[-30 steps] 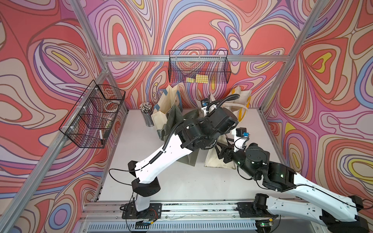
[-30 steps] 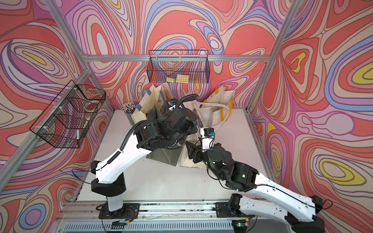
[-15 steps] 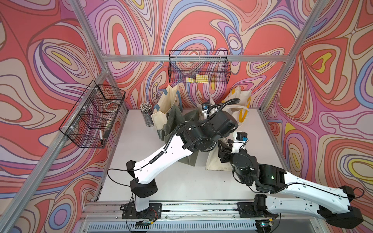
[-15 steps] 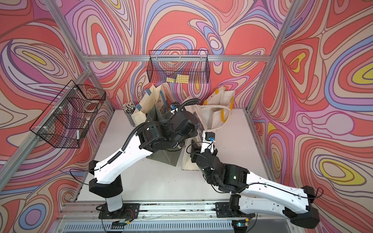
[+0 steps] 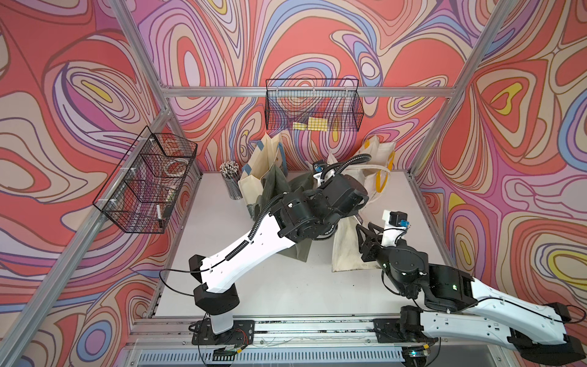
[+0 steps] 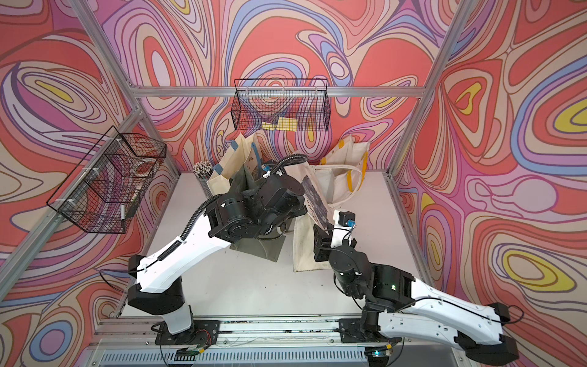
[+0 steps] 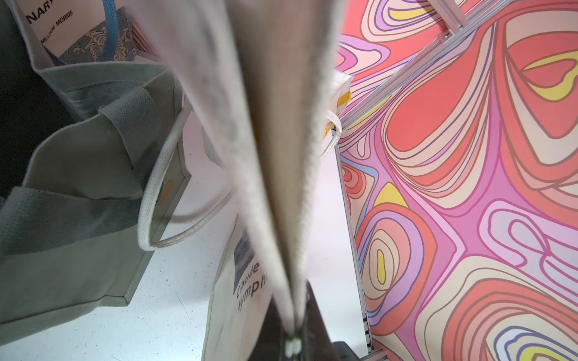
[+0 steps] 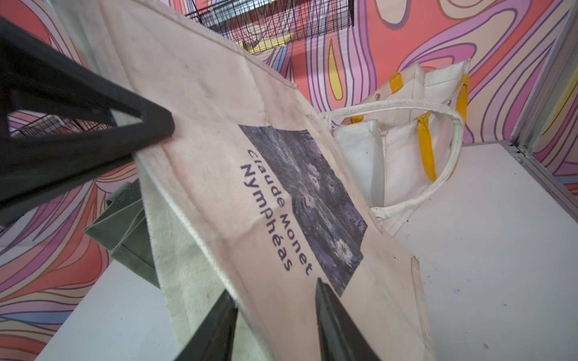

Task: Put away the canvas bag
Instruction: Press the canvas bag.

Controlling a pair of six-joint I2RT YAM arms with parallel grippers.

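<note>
The canvas bag [image 5: 346, 251] [image 6: 303, 251] stands on the table [image 5: 286, 292] right of centre. It leans over, base on the surface, and its printed face reads "Claude Monet Nymphéas" in the right wrist view [image 8: 250, 175]. The left gripper [image 7: 292, 343] is clamped tight on a cream edge at the bag's top, the cloth running straight out from between its fingers. In both top views the left arm's [image 5: 254, 241] dark wrist covers that grip and some of the bag's upper part. The right gripper [image 8: 275, 315] [image 5: 365, 236] is at the bag's right side, jaws partway apart with the printed panel between the tips. Whether they pinch the cloth I cannot tell. Just beside the canvas bag on its left stands the green bag [image 5: 279, 190] [image 7: 78, 187], and a cream handle loop [image 7: 147, 203] droops against it. Close behind the canvas bag stands the yellow-handled bag [image 5: 378, 171] [image 8: 406, 150], mouth open and a cream handle arching across it. Farther back on the left are the blue-handled bag [image 5: 254, 178] and, beside it, the pencil cup [image 5: 230, 181]. A back basket [image 5: 313, 108] hangs on the rear wall above the bags with yellow notes [image 5: 313, 124] inside. A side basket [image 5: 146, 184] hangs on the left wall, well apart from the canvas bag.
</note>
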